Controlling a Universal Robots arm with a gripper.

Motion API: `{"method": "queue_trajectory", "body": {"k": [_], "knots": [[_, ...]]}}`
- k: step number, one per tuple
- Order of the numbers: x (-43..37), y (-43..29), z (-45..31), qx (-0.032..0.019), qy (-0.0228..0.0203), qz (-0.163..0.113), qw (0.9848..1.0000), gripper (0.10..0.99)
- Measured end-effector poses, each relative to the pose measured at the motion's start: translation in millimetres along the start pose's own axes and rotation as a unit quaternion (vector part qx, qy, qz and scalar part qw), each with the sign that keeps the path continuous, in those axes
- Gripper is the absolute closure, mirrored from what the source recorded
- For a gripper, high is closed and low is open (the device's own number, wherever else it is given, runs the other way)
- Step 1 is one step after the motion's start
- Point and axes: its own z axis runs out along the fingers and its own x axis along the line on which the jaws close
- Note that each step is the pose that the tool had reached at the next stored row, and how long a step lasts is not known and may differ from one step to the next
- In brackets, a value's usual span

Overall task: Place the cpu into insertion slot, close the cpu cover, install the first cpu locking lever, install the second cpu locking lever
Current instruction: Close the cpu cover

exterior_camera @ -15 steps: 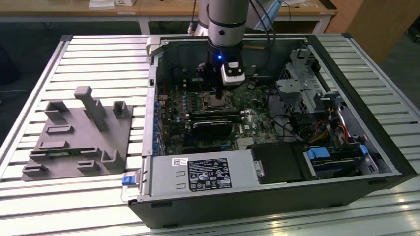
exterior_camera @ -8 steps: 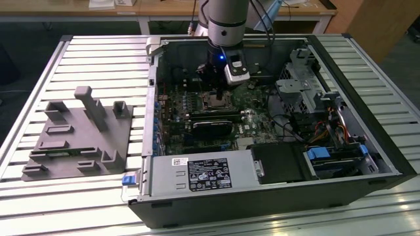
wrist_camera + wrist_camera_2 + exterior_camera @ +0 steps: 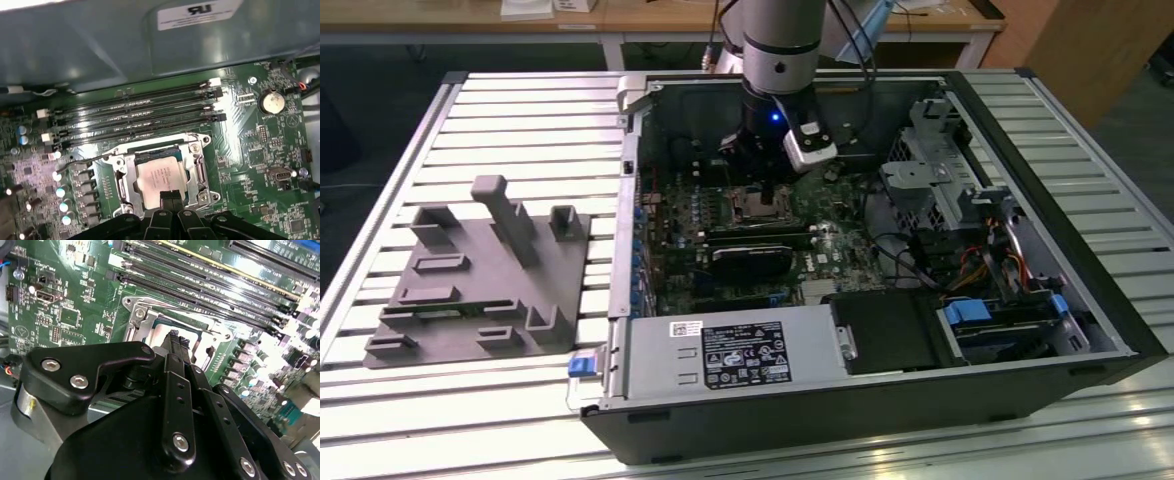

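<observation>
- Ribbed metal table (image 3: 520, 100) carries an open computer case (image 3: 854, 410), with a grey moulded fixture (image 3: 467, 290) on the exterior view's left of it.
- My gripper (image 3: 758, 188) reaches down into the case, over the green board.
- In both wrist views my gripper (image 3: 171, 197) (image 3: 175, 340) is clenched, fingertips pressed together with nothing between them.
- Its tips sit at the edge of the cpu (image 3: 157, 177).
- That cpu lies flat in the insertion slot (image 3: 155, 151), pale face up.
- As far as I can see, the cpu cover (image 3: 127, 175) (image 3: 136, 320) lies down around the chip, which shows through its cut-out.
- One thin locking lever (image 3: 80, 164) sticks out free to the side.
- Long black memory slots (image 3: 140, 117) run just beside the socket, and a coin battery (image 3: 271, 101) sits farther off.
</observation>
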Motion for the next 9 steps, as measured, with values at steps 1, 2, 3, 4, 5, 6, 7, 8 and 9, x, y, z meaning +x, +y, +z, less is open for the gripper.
{"method": "queue_trajectory", "body": {"k": [1, 2, 3, 4, 5, 6, 7, 8, 9], "knots": [[0.1, 0.0, 0.1, 0.0, -0.0001, -0.002, 1.0, 0.98], [0.3, -0.1, 0.3, -0.0008, -0.0001, -0.004, 1.0, 0.98], [0.5, -0.1, 0.5, -0.003, 0.0003, -0.006, 1.0, 0.98], [0.8, -0.1, 0.7, -0.0064, 0.0009, -0.007, 1.0, 0.98], [1.0, -0.1, 0.9, -0.0106, 0.0016, -0.009, 0.9999, 0.98], [1.2, -0.2, 1.1, -0.0157, 0.0025, -0.01, 0.9998, 0.98], [1.5, -0.2, 1.3, -0.0205, 0.0033, -0.012, 0.9997, 0.98], [1.8, -0.3, 1.6, -0.0243, 0.0041, -0.013, 0.9996, 0.98], [2.4, -0.4, 2.1, -0.0268, 0.0044, -0.014, 0.9995, 0.98]]}}
